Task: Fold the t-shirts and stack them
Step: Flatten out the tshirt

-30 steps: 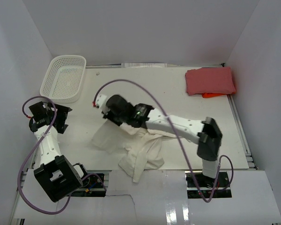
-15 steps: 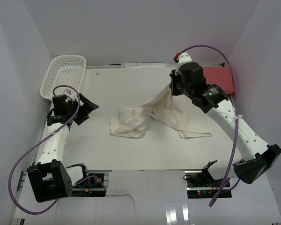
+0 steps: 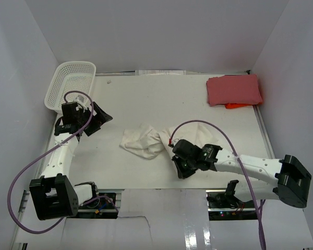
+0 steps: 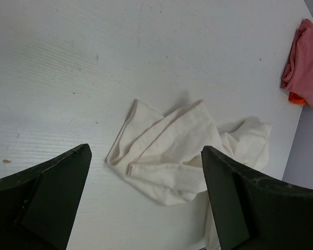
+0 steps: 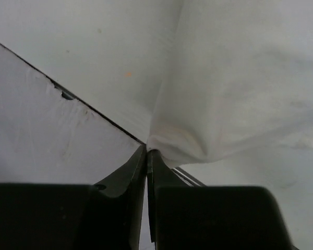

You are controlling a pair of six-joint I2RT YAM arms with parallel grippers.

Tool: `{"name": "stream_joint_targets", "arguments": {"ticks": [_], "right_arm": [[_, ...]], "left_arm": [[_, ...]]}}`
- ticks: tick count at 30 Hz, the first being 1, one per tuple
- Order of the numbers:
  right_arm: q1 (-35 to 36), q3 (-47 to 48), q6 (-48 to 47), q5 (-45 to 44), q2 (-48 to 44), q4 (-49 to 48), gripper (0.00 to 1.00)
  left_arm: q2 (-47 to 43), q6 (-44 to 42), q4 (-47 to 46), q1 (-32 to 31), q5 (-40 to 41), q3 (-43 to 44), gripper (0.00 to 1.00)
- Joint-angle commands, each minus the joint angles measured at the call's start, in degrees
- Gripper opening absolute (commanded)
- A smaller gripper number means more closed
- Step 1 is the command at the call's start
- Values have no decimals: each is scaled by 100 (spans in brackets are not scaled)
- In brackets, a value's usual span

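Nearest the arm bases, the right pincer (image 5: 146,152) sits low over the front edge of the counter (image 3: 161,99). Its jaws are pressed together, and a bunched fold of the cream-white t-shirt (image 3: 142,141) is nipped at their tips. From that pinch the cloth runs away from the wrist camera in a taut, smooth sheet.

Further in, about mid-counter and a little left of centre, the rest of the cream-white t-shirt lies in a crumpled heap. Layers overlap and one corner points left. It is not folded.

To the left of the heap, the left pincer (image 4: 145,153) hangs above the counter with its jaws spread wide and nothing between them. It faces the heap and is clear of the cloth.

At the far left corner stands a white mesh basket (image 3: 75,63), open side up. At the far right corner the red t-shirt (image 3: 233,89) lies folded into a neat block, well apart from the cream one. A scrap of orange (image 3: 236,105) shows at its near edge; what that is cannot be told.
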State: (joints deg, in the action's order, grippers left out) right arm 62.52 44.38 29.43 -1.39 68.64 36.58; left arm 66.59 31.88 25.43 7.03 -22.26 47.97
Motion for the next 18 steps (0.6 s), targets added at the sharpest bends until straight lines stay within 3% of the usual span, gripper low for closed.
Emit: {"name": "stream_joint_targets", "arguments": {"ticks": [1, 3, 5, 7, 8, 11, 14, 18], "right_arm": [[697, -552, 870, 726, -1, -1194, 8], [954, -571, 924, 833, 367, -1634, 14], [1095, -414, 1081, 527, 562, -1410, 38], [1087, -290, 1231, -165, 414, -1207, 50], [1052, -272, 1441, -412, 143, -1075, 64], [727, -456, 1810, -968, -454, -583, 68], [402, -781, 2319, -1477, -903, 208, 65], [269, -1203, 2724, -1724, -1353, 560, 62]], "left_arm": [[38, -129, 23, -43, -6, 187, 98], [74, -129, 32, -70, -6, 196, 98], [135, -138, 23, -96, -24, 213, 98], [161, -156, 23, -105, -59, 213, 98], [170, -199, 23, -140, -68, 213, 98], [153, -235, 50, -166, -41, 213, 98], [144, -252, 59, -219, -41, 222, 98], [126, -252, 59, -272, -33, 213, 98]]}}
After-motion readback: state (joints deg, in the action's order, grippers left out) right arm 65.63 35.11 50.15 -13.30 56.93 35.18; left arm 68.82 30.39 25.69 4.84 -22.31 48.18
